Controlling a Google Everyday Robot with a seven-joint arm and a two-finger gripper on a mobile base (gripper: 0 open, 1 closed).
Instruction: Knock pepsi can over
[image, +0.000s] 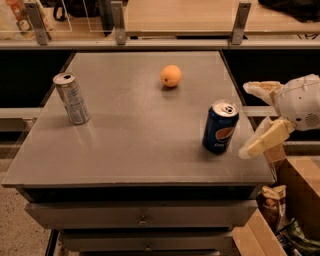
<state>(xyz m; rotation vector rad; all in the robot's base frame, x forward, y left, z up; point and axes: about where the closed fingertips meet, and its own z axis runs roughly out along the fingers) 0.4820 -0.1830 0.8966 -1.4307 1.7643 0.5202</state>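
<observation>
The pepsi can (220, 127), dark blue with a red-white-blue logo and silver top, stands upright near the right front of the grey table (130, 150). My gripper (246, 120) is at the table's right edge, just right of the can and not touching it. Its two cream fingers (264, 138) are spread wide open, one above and one below, pointing left toward the can. It holds nothing.
A slim silver-grey can (72, 98) stands upright at the table's left. An orange (171, 76) lies at the back centre. A wooden counter (180, 17) with metal posts runs behind. Cardboard boxes (295, 200) with packets sit on the floor at right.
</observation>
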